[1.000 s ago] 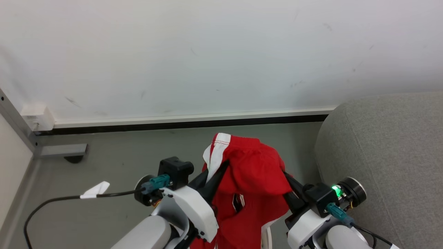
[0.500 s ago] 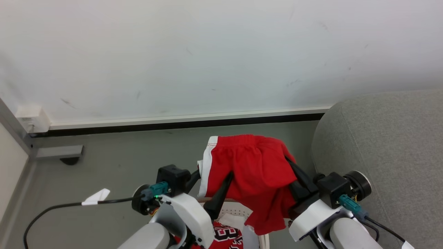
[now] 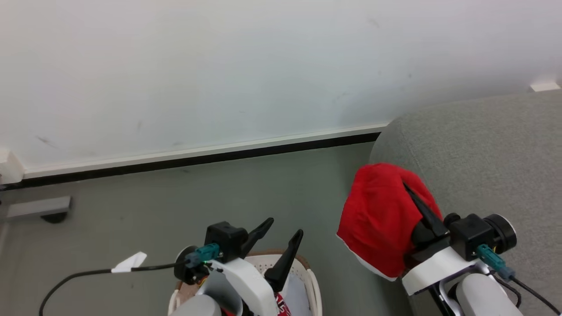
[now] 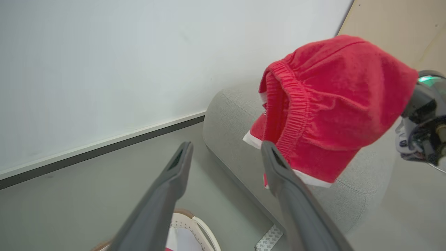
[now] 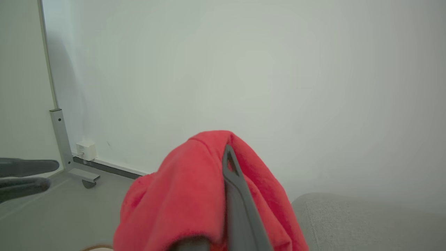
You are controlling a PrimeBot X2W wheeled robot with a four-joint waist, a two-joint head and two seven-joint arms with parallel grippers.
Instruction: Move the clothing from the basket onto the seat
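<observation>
Red shorts point(image 3: 382, 219) clamped in our right tool point(image 3: 407, 188), hanging at seat point(image 3: 483, 153) edge; our left tool point(image 3: 285, 225) gapes empty above basket point(image 3: 314, 281)

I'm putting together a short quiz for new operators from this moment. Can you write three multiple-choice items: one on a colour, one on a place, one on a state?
1. What colour is the seat?
A) light grey
B) brown
C) blue

2. Where are the red shorts?
A) spread flat on the seat
B) clamped by the left gripper
C) held in the air by the right gripper

3. The left gripper is:
A) shut on the shorts
B) open, holding nothing
C) shut, holding nothing

Answers:
1 A: the head view shows pale grey fabric.
2 C: they hang bunched from its closed fingers.
3 B: its two fingers stand apart with nothing between them.
</observation>
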